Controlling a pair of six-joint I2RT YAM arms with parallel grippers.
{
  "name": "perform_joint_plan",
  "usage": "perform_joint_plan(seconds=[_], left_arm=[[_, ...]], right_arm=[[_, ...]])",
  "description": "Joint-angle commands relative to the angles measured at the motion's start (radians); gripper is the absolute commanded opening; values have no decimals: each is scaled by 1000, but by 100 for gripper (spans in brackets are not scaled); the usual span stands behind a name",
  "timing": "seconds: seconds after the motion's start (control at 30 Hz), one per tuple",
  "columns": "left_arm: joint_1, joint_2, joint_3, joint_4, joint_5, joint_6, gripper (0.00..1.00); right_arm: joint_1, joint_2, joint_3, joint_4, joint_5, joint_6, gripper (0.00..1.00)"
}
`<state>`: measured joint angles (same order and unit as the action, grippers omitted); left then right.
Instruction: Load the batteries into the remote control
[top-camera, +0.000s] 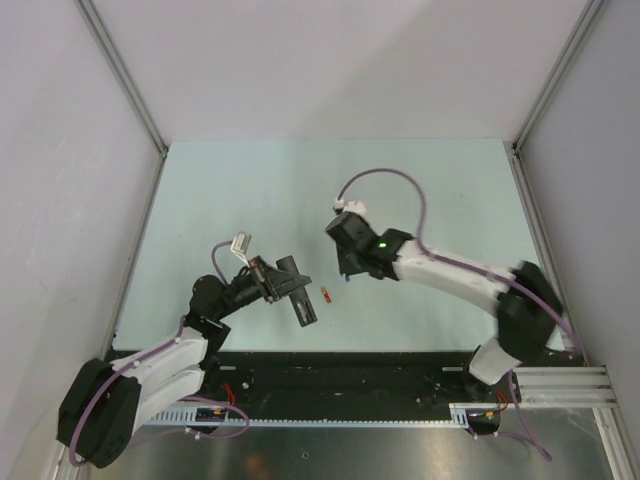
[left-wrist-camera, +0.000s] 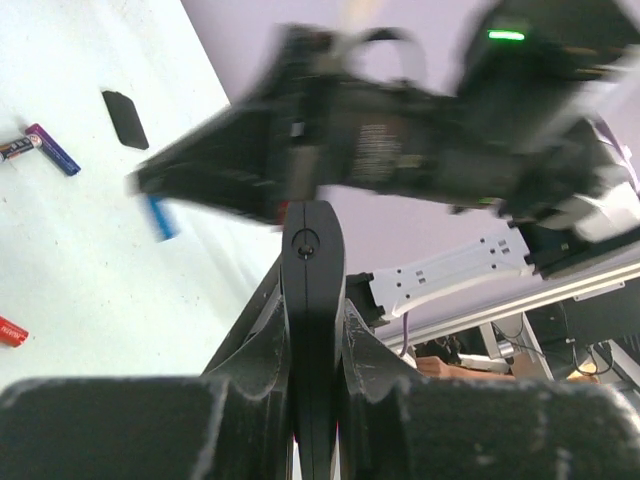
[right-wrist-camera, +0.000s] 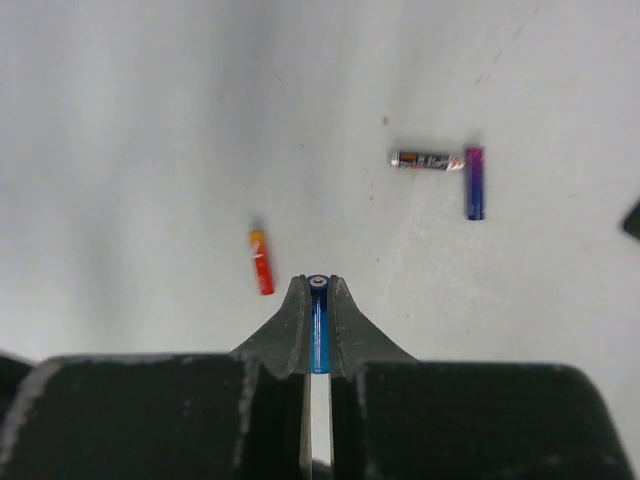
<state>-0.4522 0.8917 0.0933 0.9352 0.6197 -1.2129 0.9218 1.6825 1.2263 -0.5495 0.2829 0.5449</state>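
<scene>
Right gripper (right-wrist-camera: 318, 290) pinched a blue battery (right-wrist-camera: 318, 330) end-on. Left gripper (left-wrist-camera: 313, 305), at its eight o'clock, clamped the remote control (left-wrist-camera: 312, 240). That narrow pinch might let the battery twist and jam on insertion.

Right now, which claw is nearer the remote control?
Left. The left claw is shut on the remote control; the right claw, gripping a blue battery, hangs apart to its right.

Battery (top-camera: 326, 293) just right of remote control (top-camera: 303, 305)
</scene>
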Motion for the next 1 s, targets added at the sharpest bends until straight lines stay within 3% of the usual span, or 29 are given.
perform_joint_plan(seconds=[0.0, 0.2, 0.33, 0.6, 0.97], left_arm=[[-31, 56, 97, 33, -44, 0, 0], [-109, 216, 233, 42, -132, -7, 0], [-141, 315, 322, 98, -164, -55, 0], [-181, 525, 436, 206, -152, -172, 0], [-190, 584, 464, 249, -140, -209, 0]], right_arm=[[22, -318, -27, 39, 117, -71, 0], [87, -573, -174, 206, 65, -76, 0], [150, -644, -234, 275, 94, -88, 0], [219, -646, -246, 335, 134, -106, 0], [229, -586, -245, 346, 185, -129, 0]])
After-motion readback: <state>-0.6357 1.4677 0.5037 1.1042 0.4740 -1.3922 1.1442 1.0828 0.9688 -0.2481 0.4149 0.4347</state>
